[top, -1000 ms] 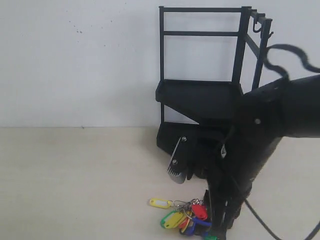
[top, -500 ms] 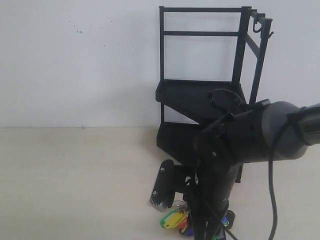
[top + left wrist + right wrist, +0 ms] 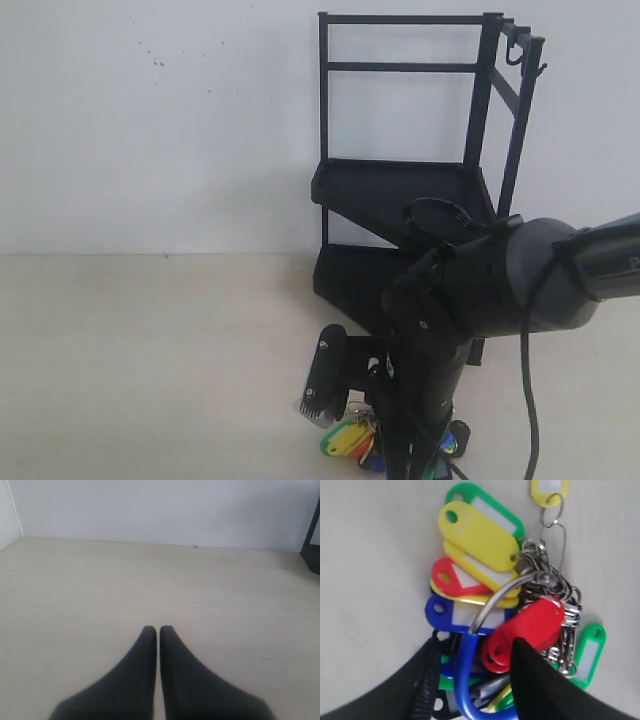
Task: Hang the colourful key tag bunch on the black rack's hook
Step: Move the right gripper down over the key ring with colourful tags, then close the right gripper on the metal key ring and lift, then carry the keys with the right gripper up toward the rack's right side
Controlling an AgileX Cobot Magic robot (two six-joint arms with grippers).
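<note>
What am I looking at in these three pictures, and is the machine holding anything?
This is a robot with two arms, each ending in a two-fingered gripper. The wide picture comes from a camera off the arms; the other two come from cameras on the wrists. On the pale tabletop stands a tall black metal corner rack, with a bunch of colourful plastic key tags on metal rings lying in front. The right gripper is down over the bunch, open, fingers either side of its large blue-and-silver loop; nothing is gripped. The left gripper is shut and empty.
</note>
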